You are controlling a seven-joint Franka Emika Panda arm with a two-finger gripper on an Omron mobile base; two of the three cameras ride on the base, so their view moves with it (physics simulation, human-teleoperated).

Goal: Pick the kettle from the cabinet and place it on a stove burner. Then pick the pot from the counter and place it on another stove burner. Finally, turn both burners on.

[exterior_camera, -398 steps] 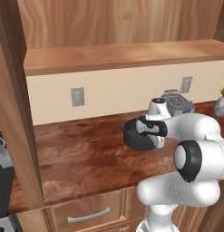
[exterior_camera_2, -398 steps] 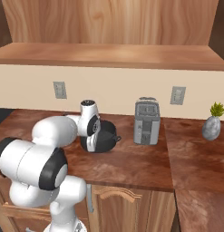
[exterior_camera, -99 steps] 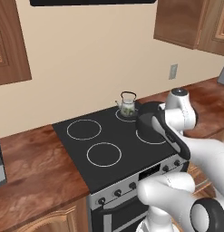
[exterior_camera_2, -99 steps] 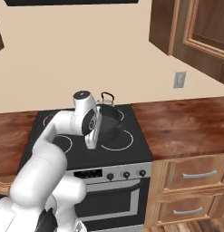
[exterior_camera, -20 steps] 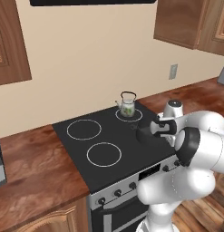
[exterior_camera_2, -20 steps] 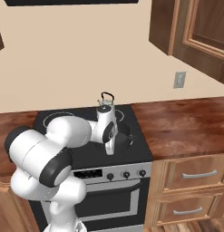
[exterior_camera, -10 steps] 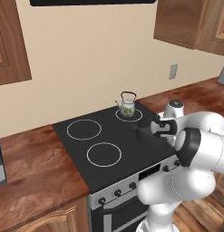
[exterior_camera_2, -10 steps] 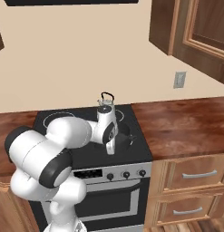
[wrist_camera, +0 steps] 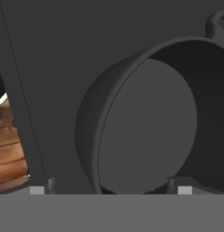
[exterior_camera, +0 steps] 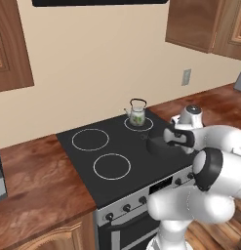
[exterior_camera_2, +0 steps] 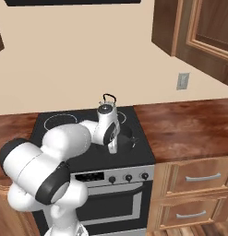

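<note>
The black cooktop [exterior_camera: 117, 146] carried both vessels at this moment, so the two placing steps looked done. The pot [exterior_camera: 158, 145] sat on the front burner at the right of the left base view, beside the arm, its dark bowl close under the camera in the hand view [wrist_camera: 145, 131]. The kettle [exterior_camera: 137, 113] stood on the back burner behind it, apart from the pot. Two ring burners [exterior_camera: 112, 166] on the other side lay bare. What remained, by my reading, was turning both burners on at the knobs [exterior_camera: 127, 208] along the steel front.

Against the picture from a second before, the base cameras had not shifted and the kettle had stayed put. The hand [wrist_camera: 109, 191] had changed: then it was closed on the pot's rim, and now its fingers stood spread wide, the rim between them released.
</note>
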